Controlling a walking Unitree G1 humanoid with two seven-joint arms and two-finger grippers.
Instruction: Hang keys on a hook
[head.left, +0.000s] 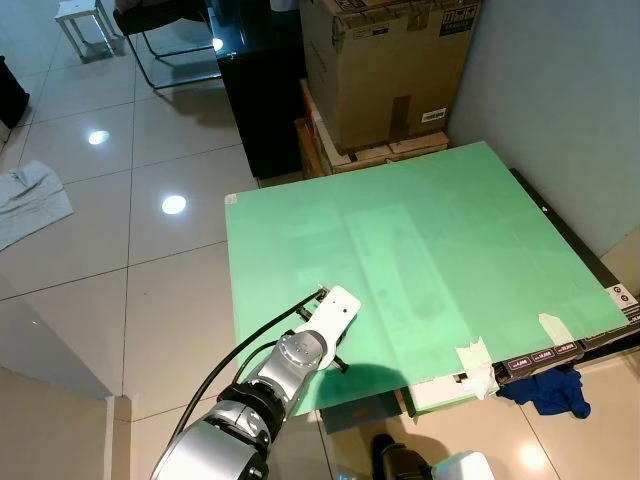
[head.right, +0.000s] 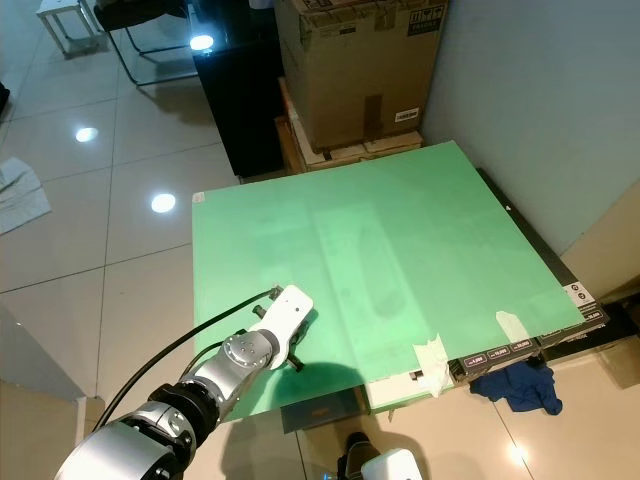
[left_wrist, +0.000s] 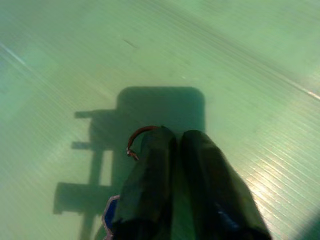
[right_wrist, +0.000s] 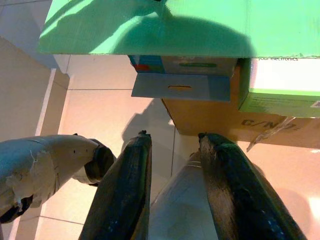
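My left gripper (left_wrist: 177, 135) hangs low over the near left part of the green board (head.left: 420, 240), its two black fingers pressed together. A thin brownish key ring (left_wrist: 136, 137) sticks out beside one finger (left_wrist: 150, 190), and a small blue-purple tag (left_wrist: 107, 218) shows lower down, so the keys lie on the board under that finger, not held. In the eye views the left arm's white wrist (head.left: 333, 312) reaches over the board's front edge. My right gripper (right_wrist: 172, 137) hangs idle beside the board above the tiled floor, with its fingers apart and nothing between them.
The green board rests on low boxes (right_wrist: 182, 85). A big cardboard box (head.left: 390, 70) and a black cabinet (head.left: 260, 100) stand behind it, with a grey wall (head.left: 570, 100) on the right. A blue cloth (head.left: 548, 390) lies on the floor at front right, a white cloth (head.left: 25, 200) at far left.
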